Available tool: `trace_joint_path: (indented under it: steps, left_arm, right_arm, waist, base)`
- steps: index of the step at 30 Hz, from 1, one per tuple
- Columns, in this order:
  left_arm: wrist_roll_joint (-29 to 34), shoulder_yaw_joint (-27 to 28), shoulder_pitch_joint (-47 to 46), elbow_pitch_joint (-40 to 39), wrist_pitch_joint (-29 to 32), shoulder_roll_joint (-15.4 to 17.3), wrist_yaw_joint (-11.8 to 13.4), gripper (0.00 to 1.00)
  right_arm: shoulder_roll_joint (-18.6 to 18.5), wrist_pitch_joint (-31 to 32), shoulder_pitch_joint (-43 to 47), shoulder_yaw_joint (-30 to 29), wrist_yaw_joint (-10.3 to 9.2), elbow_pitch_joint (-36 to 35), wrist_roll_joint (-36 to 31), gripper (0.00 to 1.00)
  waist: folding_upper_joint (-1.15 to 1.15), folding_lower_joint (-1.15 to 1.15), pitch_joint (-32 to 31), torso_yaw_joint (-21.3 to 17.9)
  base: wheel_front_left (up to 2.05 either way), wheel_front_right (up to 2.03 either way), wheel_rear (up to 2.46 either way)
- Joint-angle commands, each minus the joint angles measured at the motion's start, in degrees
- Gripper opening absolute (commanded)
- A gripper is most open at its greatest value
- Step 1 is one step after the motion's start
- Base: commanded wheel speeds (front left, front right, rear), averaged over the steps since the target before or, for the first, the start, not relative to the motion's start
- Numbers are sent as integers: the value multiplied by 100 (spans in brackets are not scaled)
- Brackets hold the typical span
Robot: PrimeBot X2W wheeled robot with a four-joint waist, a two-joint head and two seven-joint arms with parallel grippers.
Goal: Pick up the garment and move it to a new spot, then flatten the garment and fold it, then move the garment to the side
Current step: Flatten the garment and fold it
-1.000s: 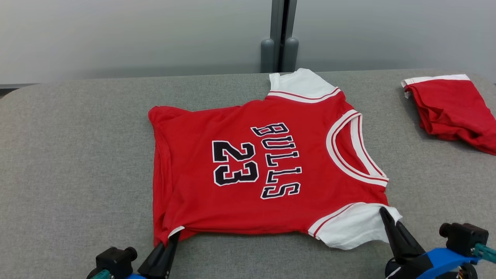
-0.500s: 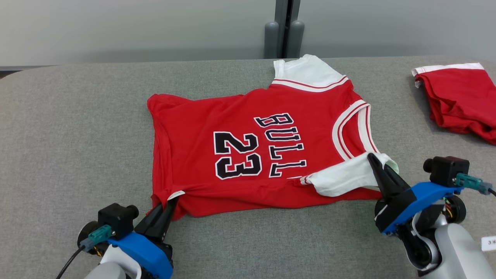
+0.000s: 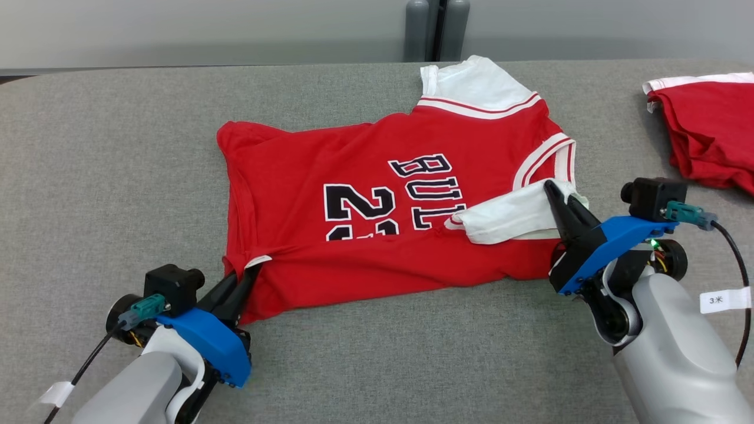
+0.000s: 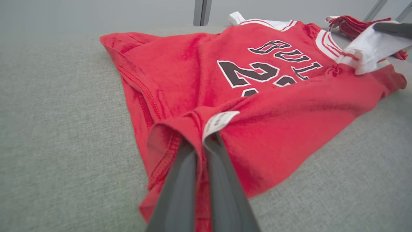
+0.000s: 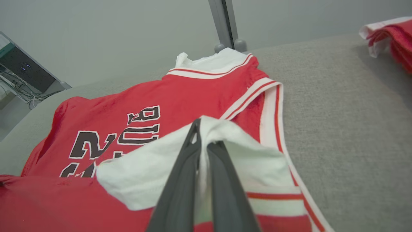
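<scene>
The left fingers (image 3: 232,291) are pinching the jersey (image 3: 365,159) at its hem, the right fingers (image 3: 566,217) clamping its white sleeve (image 3: 506,215). I'm worrying uneven lifting is going to skew the fold or tug cloth free.

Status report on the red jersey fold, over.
Left gripper shut on hem corner of red Bulls basketball jersey. Right gripper shut on its white sleeve, held over the lettering. Second red garment far right, apart, not in the way.

Open tabletop (image 3: 112,176) is found left of the jersey (image 3: 330,159); to its far right, passage is blocked by a folded red cloth (image 3: 713,129).
</scene>
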Motion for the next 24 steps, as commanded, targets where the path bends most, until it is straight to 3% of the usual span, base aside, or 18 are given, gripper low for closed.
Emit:
trace_joint_path:
  steps: [1,6,14,24]
  left_arm:
    - [-60,-13,-143,106,-66,-17,-13,100]
    - [-161,48,-139,341,-138,-95,-13,100]
    - [144,862,513,137,-141,-168,10,100]
    - [635,1435,1082,283,-142,-510,86,100]
  right_arm:
    - [28,-126,-140,78,3,131,39,100]
    - [-100,-562,-219,294,3,409,20,100]
    - [-556,-1139,332,690,3,454,-57,100]
    - [-801,-1207,800,713,3,516,-247,100]
  waist:
    - [-1,-1,15,7]
    - [-1,-1,-37,5]
    - [-1,-1,-350,38]
    - [-1,-1,-406,6]
  base:
    - [0,0,0]
    - [0,0,0]
    - [0,0,0]
    - [0,0,0]
